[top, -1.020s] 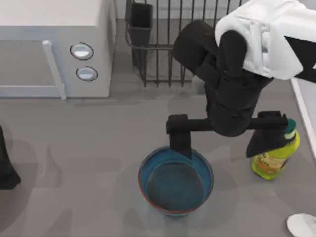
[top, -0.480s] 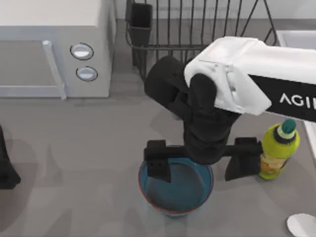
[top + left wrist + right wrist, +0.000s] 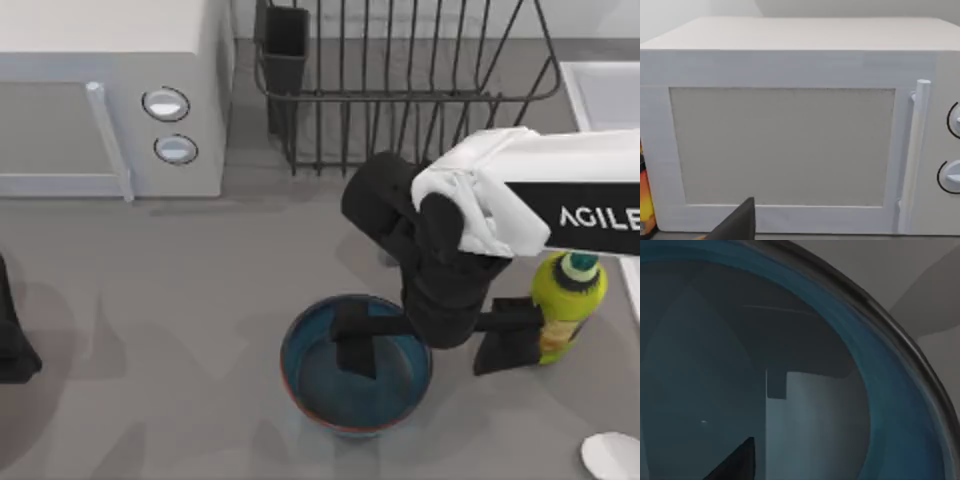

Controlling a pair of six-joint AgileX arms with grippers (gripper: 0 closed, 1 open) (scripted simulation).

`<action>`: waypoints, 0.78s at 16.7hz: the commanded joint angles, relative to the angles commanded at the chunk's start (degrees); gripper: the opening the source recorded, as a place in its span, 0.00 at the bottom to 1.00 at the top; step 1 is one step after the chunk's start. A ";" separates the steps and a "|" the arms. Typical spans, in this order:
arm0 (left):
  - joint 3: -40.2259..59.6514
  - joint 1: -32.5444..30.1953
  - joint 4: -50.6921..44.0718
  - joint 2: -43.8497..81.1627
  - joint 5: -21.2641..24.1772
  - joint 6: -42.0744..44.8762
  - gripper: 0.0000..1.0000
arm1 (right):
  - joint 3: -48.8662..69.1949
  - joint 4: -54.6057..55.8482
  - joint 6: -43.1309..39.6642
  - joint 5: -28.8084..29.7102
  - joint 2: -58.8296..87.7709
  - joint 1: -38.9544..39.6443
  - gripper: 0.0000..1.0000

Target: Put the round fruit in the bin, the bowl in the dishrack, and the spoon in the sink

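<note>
Blue bowl (image 3: 356, 375) sits on the grey bench (image 3: 180, 300), in front of the dishrack (image 3: 400, 80). Your right pincer (image 3: 432, 345) is spread wide across the bowl's right rim: one finger (image 3: 354, 340) inside the bowl, the other outside, beside the yellow-green bottle (image 3: 567, 300). Spoon (image 3: 612, 457) lies at the bench's front right corner. Left arm (image 3: 12, 340) is parked at the left edge, facing the microwave (image 3: 790, 125); you cannot tell how its pincer is set.
</note>
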 joint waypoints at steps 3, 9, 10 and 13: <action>0.00 0.00 0.00 0.00 0.00 0.00 1.00 | -0.18 0.20 -0.19 0.01 0.06 -0.19 1.00; 0.00 0.00 0.00 0.00 0.00 0.00 1.00 | -0.18 0.20 -0.19 0.01 0.06 -0.19 0.62; 0.00 0.00 0.00 0.00 0.00 0.00 1.00 | -0.18 0.20 -0.19 0.01 0.06 -0.19 0.55; 0.00 0.00 0.00 0.00 0.00 0.00 1.00 | -0.18 0.20 -0.19 0.01 0.06 -0.19 0.32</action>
